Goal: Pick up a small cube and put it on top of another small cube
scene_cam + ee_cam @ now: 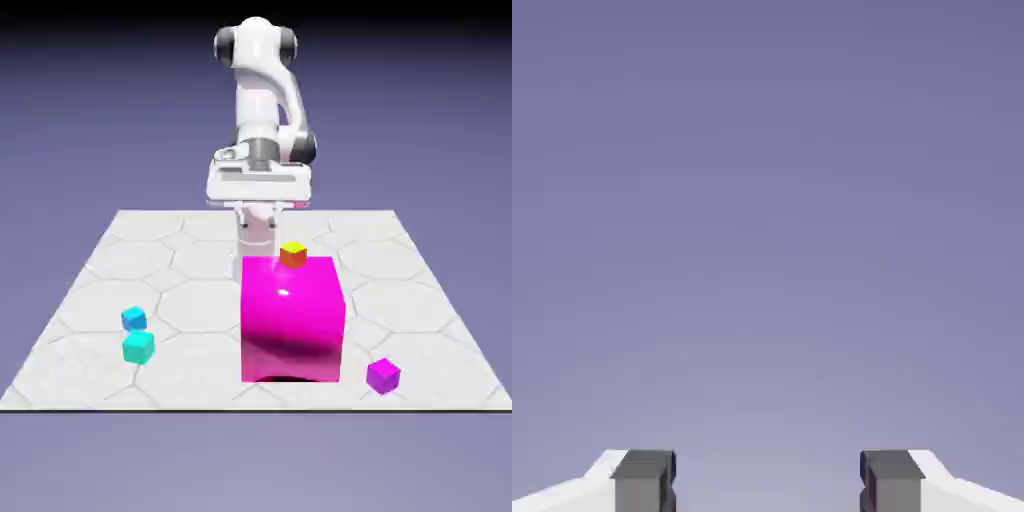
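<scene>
Nearest cam: 1 small purple cube on table, front, just right of 1 big pink block. Also 1 orange cube, 2 cyan cubes at left. Gripper jaws wide apart, empty.

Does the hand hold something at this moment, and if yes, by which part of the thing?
Nothing is held. In the hand view the hand is open, with only plain backdrop between its fingertips. The small purple cube lies on the table.

Exterior view: high, set back, faces the arm across the whole table.
Hand view: past fingertips onto plain backdrop.
Shared: nothing visible.
</scene>
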You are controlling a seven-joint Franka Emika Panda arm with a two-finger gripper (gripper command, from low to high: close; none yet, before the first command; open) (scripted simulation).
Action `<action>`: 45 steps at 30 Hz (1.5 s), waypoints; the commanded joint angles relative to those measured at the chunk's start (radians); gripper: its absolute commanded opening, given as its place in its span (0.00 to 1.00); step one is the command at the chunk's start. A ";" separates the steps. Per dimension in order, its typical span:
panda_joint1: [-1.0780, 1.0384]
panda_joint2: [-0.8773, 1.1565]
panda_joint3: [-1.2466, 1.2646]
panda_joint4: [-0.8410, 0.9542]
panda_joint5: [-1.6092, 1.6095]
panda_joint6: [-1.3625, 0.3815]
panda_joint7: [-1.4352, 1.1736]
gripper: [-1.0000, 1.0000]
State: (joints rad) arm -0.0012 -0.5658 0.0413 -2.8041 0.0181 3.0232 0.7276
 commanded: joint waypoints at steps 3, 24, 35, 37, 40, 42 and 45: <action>0.087 0.093 -0.015 0.056 0.023 -0.048 0.130 0.50; 0.694 0.743 -0.122 0.451 0.185 -0.386 1.044 0.50; 1.042 0.986 -0.458 0.576 0.126 -0.430 1.522 0.50; 1.100 1.022 -0.527 0.592 0.109 -0.431 1.601 0.50; 1.131 1.035 -0.573 0.596 0.094 -0.426 1.639 0.50; 1.091 1.107 -0.531 0.613 0.132 -0.369 1.615 0.50; 1.040 1.199 -0.478 0.634 0.180 -0.298 1.584 0.50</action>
State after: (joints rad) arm 1.0390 0.6335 -0.4372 -2.1703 0.1986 2.7252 2.3115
